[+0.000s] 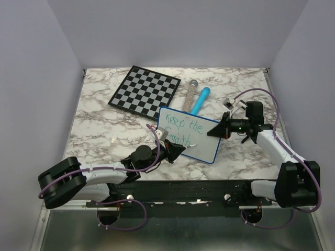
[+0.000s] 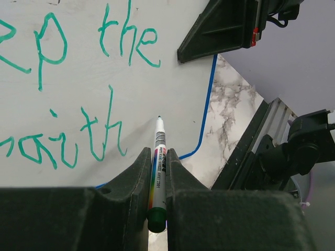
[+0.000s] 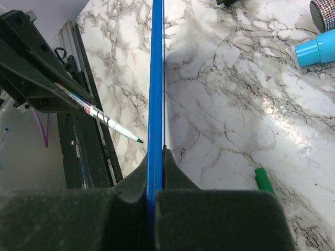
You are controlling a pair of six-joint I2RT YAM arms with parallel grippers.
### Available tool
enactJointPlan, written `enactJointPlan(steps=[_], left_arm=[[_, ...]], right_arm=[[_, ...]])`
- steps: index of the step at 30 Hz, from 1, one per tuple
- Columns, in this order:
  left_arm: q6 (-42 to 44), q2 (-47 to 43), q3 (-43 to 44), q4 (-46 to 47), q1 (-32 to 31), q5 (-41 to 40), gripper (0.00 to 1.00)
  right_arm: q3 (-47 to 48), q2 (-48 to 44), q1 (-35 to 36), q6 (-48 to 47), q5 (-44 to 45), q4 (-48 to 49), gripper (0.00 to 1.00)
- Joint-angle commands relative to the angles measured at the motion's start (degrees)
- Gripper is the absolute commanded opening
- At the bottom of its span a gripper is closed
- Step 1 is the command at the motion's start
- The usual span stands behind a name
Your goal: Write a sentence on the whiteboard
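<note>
Marker [image 2: 159,167] tip toward whiteboard [image 2: 157,94] face

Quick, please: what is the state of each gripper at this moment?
Left gripper: closed on the green marker.
Right gripper: closed on the blue edge of the whiteboard.

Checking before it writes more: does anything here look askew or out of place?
The whiteboard is not lying flat: the right gripper pinches its edge and holds it tilted up off the table. A small green piece, probably a marker cap, lies loose on the table beyond it. Nothing looks spilled or damaged.
</note>
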Motion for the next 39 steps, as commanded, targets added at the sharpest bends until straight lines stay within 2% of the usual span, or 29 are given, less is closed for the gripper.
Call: enactJointPlan(steps=[1, 39], left_arm=[[1.0, -0.8, -0.3, 1.6, -0.3, -2.0, 0.0], [1.7, -3.9, 0.8, -2.1, -0.4, -3.0, 0.0]], right_arm=[[2.4, 0.0, 0.3, 0.8, -3.7, 1.8, 0.01], [2.4, -0.3, 0.3, 0.7, -3.5, 1.9, 0.01]])
